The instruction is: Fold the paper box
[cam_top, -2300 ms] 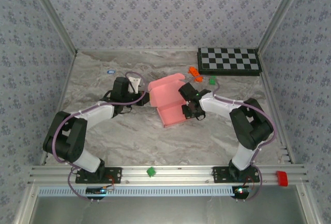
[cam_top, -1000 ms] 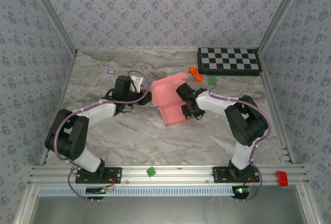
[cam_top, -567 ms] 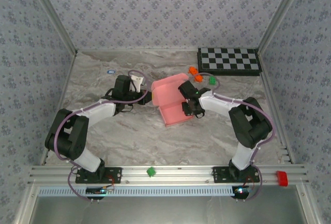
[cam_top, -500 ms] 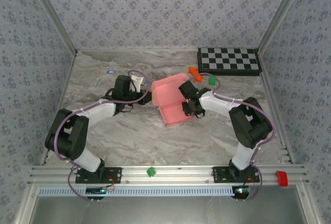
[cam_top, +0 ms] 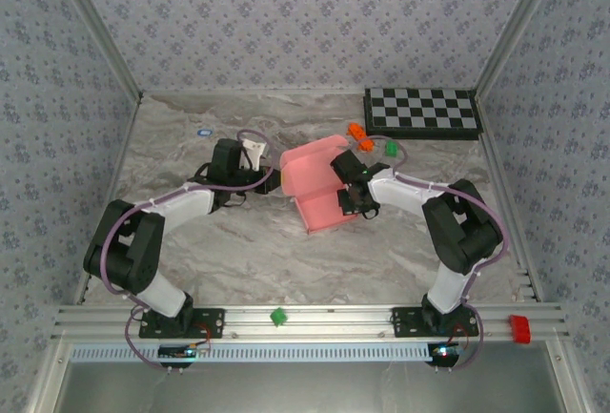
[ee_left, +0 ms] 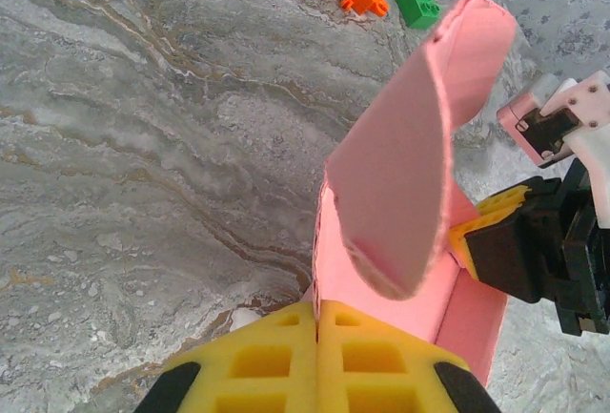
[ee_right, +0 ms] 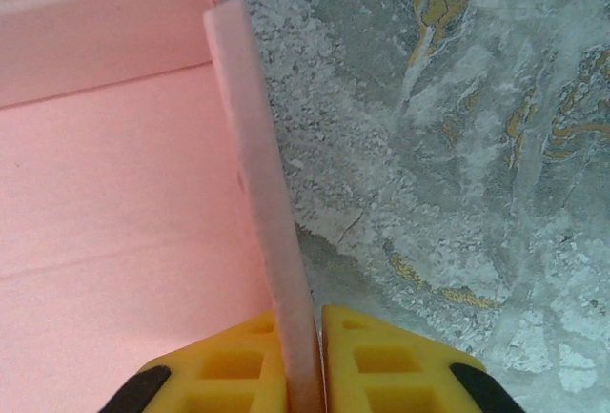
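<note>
The paper box (cam_top: 313,184) lies partly formed just toward 12 o'clock of the middle of the counter (cam_top: 238,241), with a tall flap standing curled at its 12 o'clock end. The left hand (ee_left: 317,337) is pinched tight on the box's 9 o'clock edge, and the thin card runs up out of the seam between its yellow pads (ee_left: 257,361). The right hand (ee_right: 315,361) is clamped narrow on the 3 o'clock side wall, which shows as a slim strip between its own pads. Since both hands grip the same sheet, the chief risk, as I judge it, is that they work against each other. A move apart could tear the card at a crease or drag the wall out of one grip. A move together would likely buckle the base instead of bending it along its scored lines. The curled flap looks springy and unsupported, so it may flop the wrong way or catch on the right hand as the wall is turned in. Either grip sits close to an edge and could slip off, letting the wall spring flat. The orange block (cam_top: 355,133) and green block (cam_top: 391,147) sit near, at 1 o'clock of the box, and a shoved box could ride up onto them.
</note>
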Available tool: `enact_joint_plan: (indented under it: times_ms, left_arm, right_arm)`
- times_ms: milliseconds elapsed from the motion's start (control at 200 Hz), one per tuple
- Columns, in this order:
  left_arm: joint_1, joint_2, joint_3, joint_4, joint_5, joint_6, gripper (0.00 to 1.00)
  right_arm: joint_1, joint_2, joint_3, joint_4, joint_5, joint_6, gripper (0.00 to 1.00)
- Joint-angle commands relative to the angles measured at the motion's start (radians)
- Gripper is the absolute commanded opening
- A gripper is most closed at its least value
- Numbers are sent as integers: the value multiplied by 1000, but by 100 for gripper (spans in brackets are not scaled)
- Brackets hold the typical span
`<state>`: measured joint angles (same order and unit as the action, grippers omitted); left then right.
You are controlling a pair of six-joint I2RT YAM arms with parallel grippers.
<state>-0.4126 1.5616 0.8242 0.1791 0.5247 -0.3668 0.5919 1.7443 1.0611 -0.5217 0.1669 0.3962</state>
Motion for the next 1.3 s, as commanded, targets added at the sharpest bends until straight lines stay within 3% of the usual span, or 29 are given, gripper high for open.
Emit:
enact_joint_plan:
  times_ms: [0,565,990,1294]
  left_arm:
    - [2,6,42,-6,22,20,0]
    - [1,16,58,-32,27,46,0]
    - [1,18,70,-46,26,53,0]
    - [2,21,71,-46,31,54,0]
  right_arm:
    - [9,26,17,-62,80,-9,12]
    - [25,91,57,-168,138,-66,10]
    - [61,152,106,-248,248,-50,11]
    - [62,110,104,-207,185,-33,13]
